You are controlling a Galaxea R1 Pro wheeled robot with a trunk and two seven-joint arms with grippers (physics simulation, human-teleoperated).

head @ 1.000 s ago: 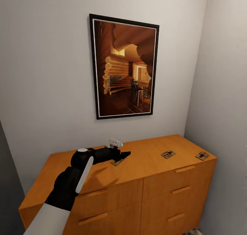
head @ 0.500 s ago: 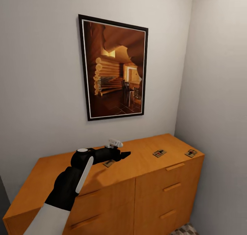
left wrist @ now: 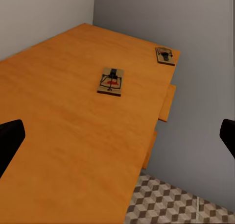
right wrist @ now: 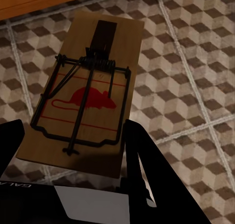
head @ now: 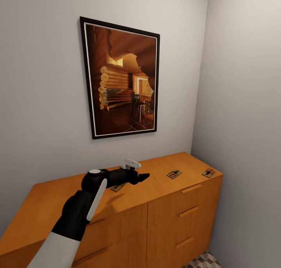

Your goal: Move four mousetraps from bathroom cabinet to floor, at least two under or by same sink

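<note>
Three mousetraps lie on top of the orange-brown cabinet (head: 164,190): one (head: 117,188) beside my left forearm, one (head: 174,174) further right, and one (head: 208,173) near the right corner. My left gripper (head: 142,177) hovers over the cabinet top, open and empty. In the left wrist view its fingertips (left wrist: 10,140) stand wide apart, with two mousetraps (left wrist: 111,81) (left wrist: 165,55) ahead. A fourth mousetrap (right wrist: 88,99), pale wood with a red mouse print and wire bar, sits in my right gripper (right wrist: 73,155), which is shut on it above the cube-pattern bathroom floor (right wrist: 196,62).
A framed picture of a log interior (head: 121,78) hangs on the wall above the cabinet. A grey side wall (head: 246,123) closes the corner right of the cabinet. A strip of tiled floor (head: 199,260) shows between them, also visible as tiles (left wrist: 176,199).
The whole head view has swung to the right, so cabinet, picture and traps sit further left in the frame. My left gripper now points past the nearest trap towards the middle one.
</note>
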